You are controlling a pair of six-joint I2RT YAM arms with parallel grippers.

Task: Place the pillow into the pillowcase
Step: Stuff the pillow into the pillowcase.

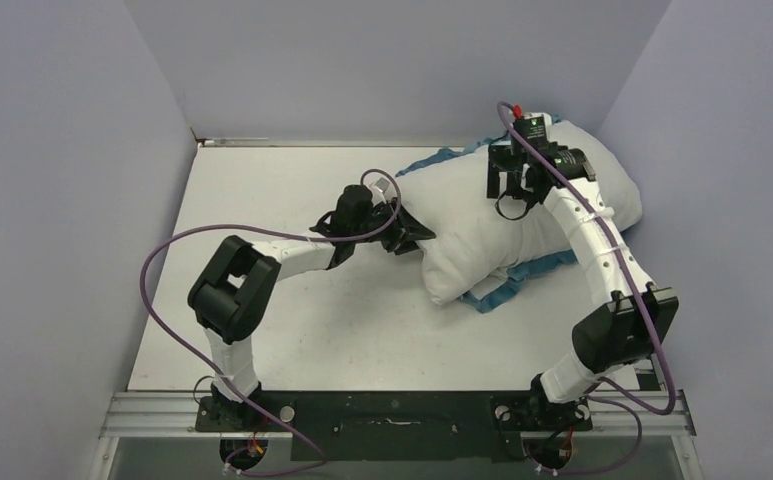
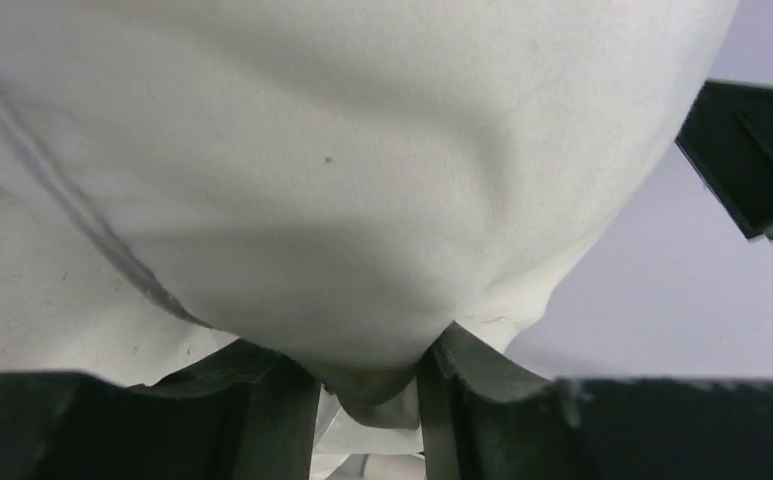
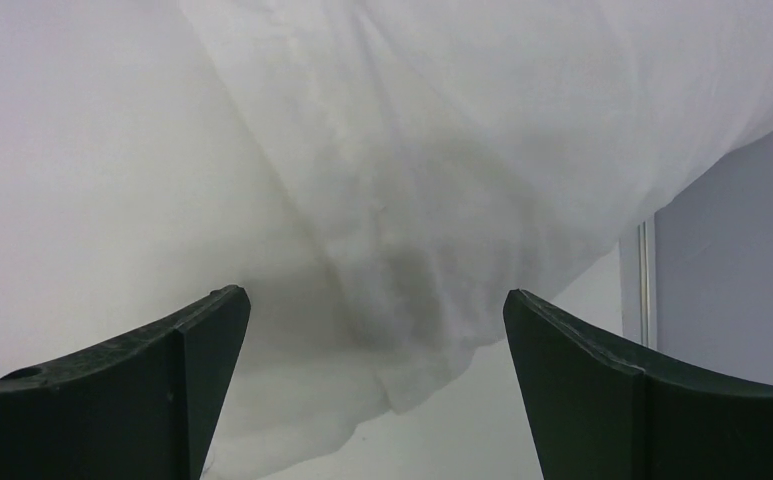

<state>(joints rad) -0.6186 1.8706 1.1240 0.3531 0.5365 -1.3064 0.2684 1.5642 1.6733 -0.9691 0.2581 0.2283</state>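
The pillow (image 1: 462, 260) lies on the pillowcase (image 1: 492, 298) toward the surface's (image 1: 292, 200) far right corner. Left tool (image 2: 370, 392) pinches the pillow's left side fabric. Right tool (image 3: 377, 380) is spread wide over the pillow.

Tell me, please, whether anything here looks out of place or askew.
Yes: the pillow lies on top of the pillowcase, not inside it. The case is crumpled beneath it, with only blue edges poking out at the near and far-left sides. Nothing looks spilled or damaged.
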